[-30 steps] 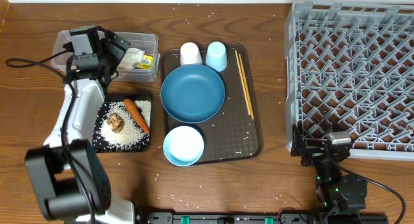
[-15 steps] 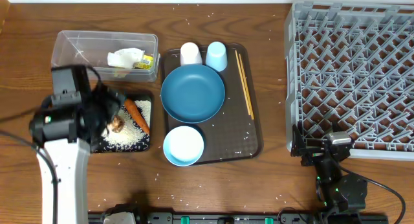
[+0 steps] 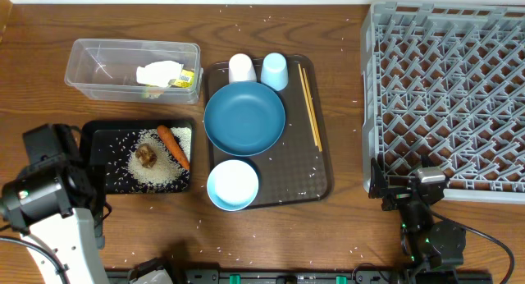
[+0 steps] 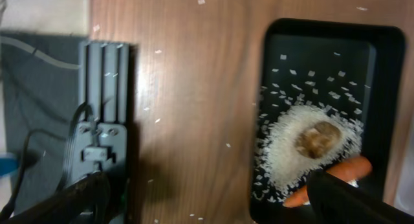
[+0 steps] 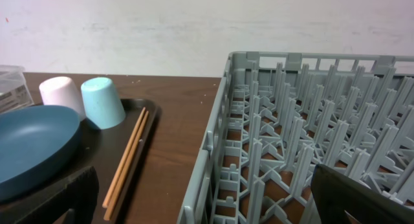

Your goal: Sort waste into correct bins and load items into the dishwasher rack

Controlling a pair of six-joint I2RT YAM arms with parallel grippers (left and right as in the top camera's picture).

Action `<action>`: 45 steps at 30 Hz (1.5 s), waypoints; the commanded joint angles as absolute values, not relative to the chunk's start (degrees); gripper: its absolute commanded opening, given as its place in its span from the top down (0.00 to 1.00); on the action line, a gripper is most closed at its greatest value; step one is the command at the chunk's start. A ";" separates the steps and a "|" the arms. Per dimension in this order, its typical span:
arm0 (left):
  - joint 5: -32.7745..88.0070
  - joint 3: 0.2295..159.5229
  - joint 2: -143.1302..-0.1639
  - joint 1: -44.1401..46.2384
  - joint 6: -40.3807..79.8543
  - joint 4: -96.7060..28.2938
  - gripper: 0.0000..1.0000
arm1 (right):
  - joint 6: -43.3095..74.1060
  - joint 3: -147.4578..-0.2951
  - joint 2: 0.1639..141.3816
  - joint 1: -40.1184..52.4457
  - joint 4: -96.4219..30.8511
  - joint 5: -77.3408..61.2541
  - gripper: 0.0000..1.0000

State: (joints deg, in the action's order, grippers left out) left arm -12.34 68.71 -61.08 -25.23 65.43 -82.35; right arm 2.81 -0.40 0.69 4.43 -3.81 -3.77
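The carrot (image 3: 173,145), brown lump (image 3: 147,154) and rice (image 3: 156,171) lie in the black tray (image 3: 102,136). The wrapper (image 3: 164,74) lies in the clear tub (image 3: 98,66). The blue plate (image 3: 244,117), bowl (image 3: 233,185), white cup (image 3: 241,68), light-blue cup (image 3: 274,70) and chopsticks (image 3: 311,105) sit on the brown serving tray (image 3: 316,177). The grey rack (image 3: 447,95) holds nothing. My left gripper (image 4: 207,208) is open and empty, just left of the black tray (image 4: 381,43). My right gripper (image 5: 207,204) is open and empty at the rack's near left corner (image 5: 220,153).
Loose rice grains are scattered over the wooden table around the trays. The left arm (image 3: 51,190) stands at the table's near left edge. The right arm's base (image 3: 426,235) is at the near edge, below the rack.
My left arm has pulled back from over the clear tub, past the black tray, to the near left edge. The wrapper stays in the tub. The right arm has not moved.
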 commanded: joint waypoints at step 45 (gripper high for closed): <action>-11.49 68.84 -61.41 -27.73 66.74 -86.72 0.02 | 30.81 -50.00 36.01 3.60 -3.86 -38.24 0.01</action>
State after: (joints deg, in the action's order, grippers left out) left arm -10.85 68.71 -61.36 -27.33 66.06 -86.59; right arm 43.92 -43.86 29.36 4.43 -0.51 -37.80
